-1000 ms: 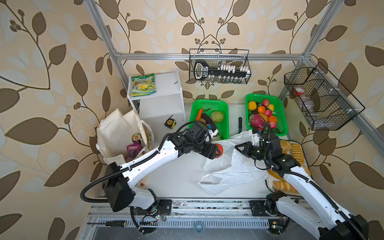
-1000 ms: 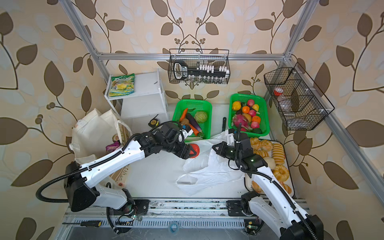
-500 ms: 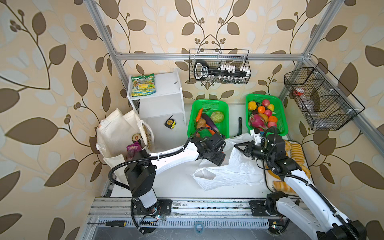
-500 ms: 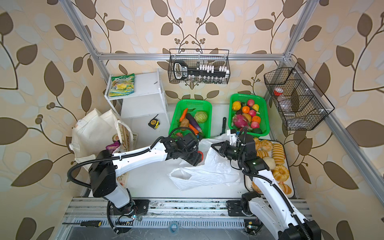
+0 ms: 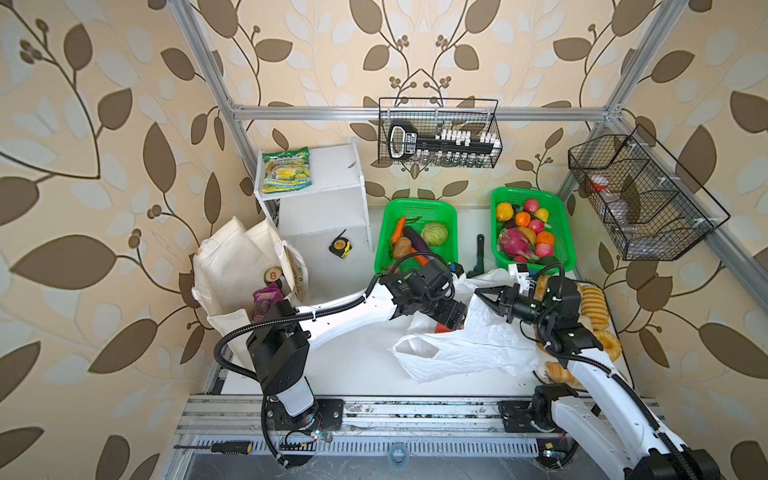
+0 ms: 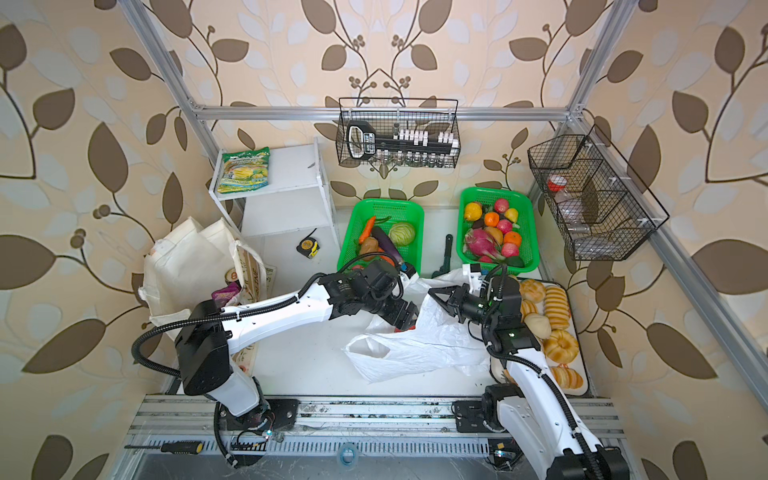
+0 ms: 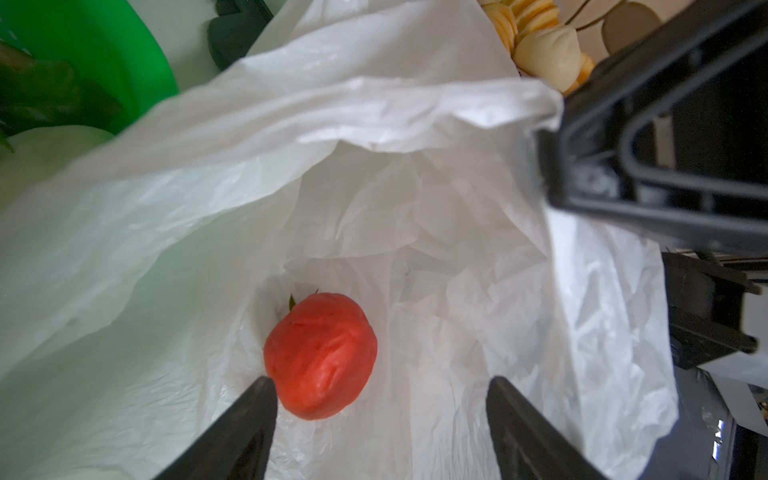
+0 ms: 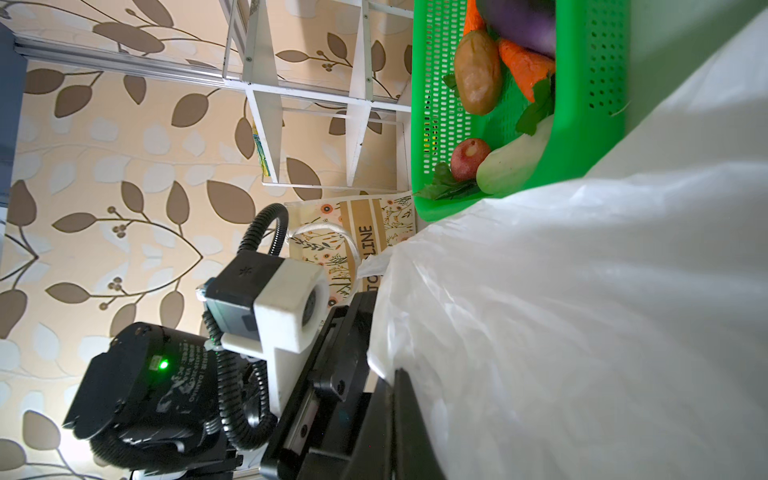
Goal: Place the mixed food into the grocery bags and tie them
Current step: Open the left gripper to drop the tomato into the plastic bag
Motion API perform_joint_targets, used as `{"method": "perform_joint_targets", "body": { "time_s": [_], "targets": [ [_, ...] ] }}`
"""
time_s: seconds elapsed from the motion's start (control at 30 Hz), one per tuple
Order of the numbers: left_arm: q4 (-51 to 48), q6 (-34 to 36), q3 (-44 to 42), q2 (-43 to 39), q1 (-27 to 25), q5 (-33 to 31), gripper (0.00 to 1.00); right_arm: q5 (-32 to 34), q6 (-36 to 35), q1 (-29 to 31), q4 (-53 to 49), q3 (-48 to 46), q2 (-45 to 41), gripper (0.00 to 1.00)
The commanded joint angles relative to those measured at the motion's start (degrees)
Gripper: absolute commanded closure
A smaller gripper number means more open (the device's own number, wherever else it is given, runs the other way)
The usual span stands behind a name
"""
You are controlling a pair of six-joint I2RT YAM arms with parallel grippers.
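Note:
The thin white plastic bag (image 5: 469,349) (image 6: 419,349) lies at mid-table, its mouth held up. My right gripper (image 5: 484,296) (image 6: 436,296) (image 8: 395,374) is shut on the bag's upper edge. The left gripper (image 5: 451,318) (image 6: 405,318) (image 7: 380,384) reaches into that mouth, open. A red tomato (image 7: 320,357) (image 5: 442,329) lies loose on the plastic inside, beside one fingertip (image 7: 264,386). The cream canvas tote (image 5: 232,266) (image 6: 183,257) stands at the left with a purple pouch (image 5: 266,296) and a can (image 5: 272,275) in it. Cabbage (image 5: 434,233) and potato (image 5: 401,247) (image 8: 478,72) sit in a green basket (image 5: 449,208).
A second green basket (image 5: 565,232) of fruit stands at the back right. Bread rolls (image 5: 594,307) fill a tray under my right arm. A white shelf (image 5: 332,174) carries a yellow-green snack packet (image 5: 286,170); a tape measure (image 5: 340,248) lies below it. Wire baskets (image 5: 440,133) hang on the walls.
The left gripper carried the tomato down into the bag's mouth, opened and let it go. The right gripper kept its hold on the bag's edge.

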Motion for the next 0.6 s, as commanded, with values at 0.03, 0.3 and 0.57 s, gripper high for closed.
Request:
{"method": "perform_joint_targets", "body": {
  "time_s": [0.03,0.3,0.57],
  "targets": [
    [0.91,-0.32,1.63,-1.25,-0.19,2.05,0.20,-1.18,-1.04,-0.66,0.33,-0.51,-0.95,1.00],
    [2.92,0.94,0.93,-14.25,-0.19,-0.02,0.17,11.00,-19.04,-0.93,-19.68,-1.20,-0.43,1.00],
    [-2.67,3.48,1.19,-18.52,4.67,-17.22,0.06,11.25,-17.15,-0.93,-17.22,-1.85,-0.81,1.00]
  ]
}}
